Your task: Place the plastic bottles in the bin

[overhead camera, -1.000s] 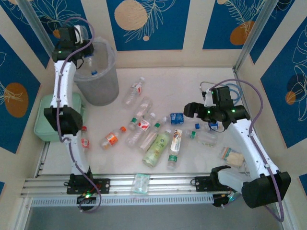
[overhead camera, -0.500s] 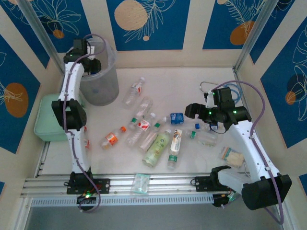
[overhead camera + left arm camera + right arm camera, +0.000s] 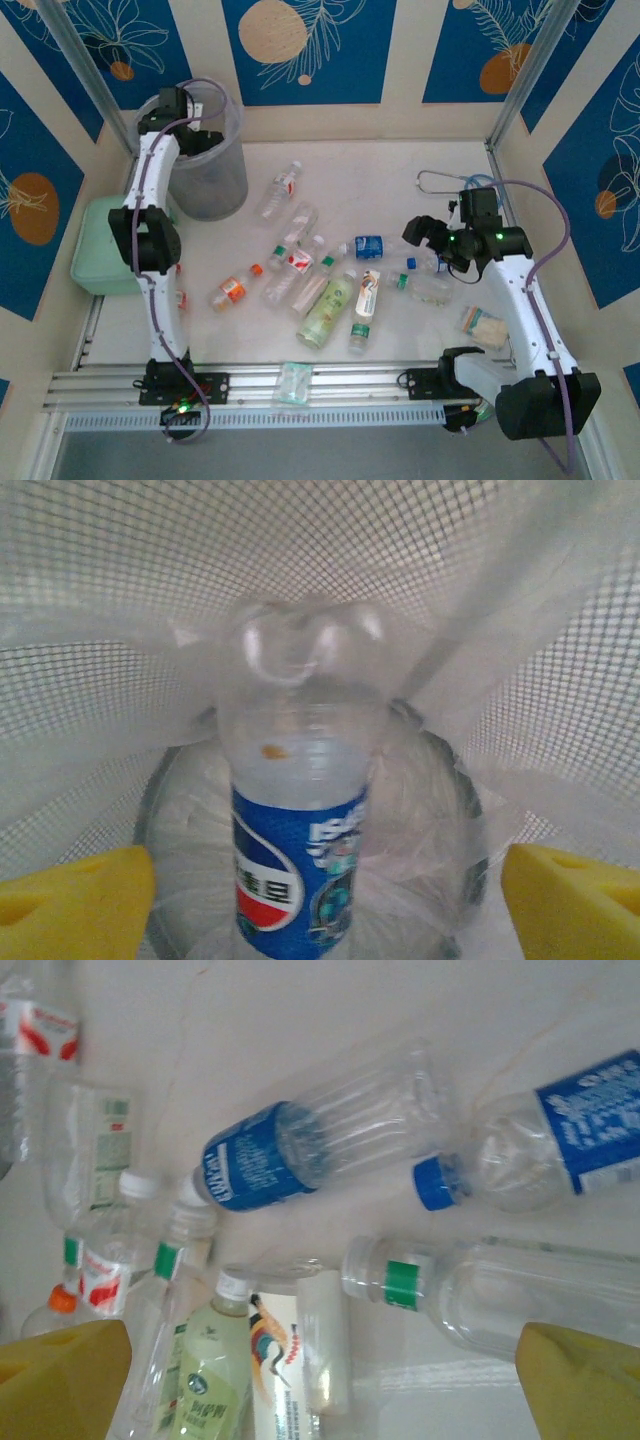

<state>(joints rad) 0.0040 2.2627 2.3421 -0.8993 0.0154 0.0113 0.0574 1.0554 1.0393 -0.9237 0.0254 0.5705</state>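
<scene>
Hanging inside bin (image 3: 215, 190), left tool (image 3: 320, 900) spread wide, blue-label bottle (image 3: 300, 860) cropped below

Pale table (image 3: 400, 170) carries scattered plastic bottles (image 3: 325, 310), the bin (image 3: 215, 188), a mint-green box (image 3: 95, 265), a packet (image 3: 483, 325)

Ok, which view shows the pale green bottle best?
Top external: the pale green bottle lies whole and uncovered on the table. The right wrist view cuts it off at the bottom edge, with cap and upper label showing. The left wrist camera looks into the bin.
</scene>
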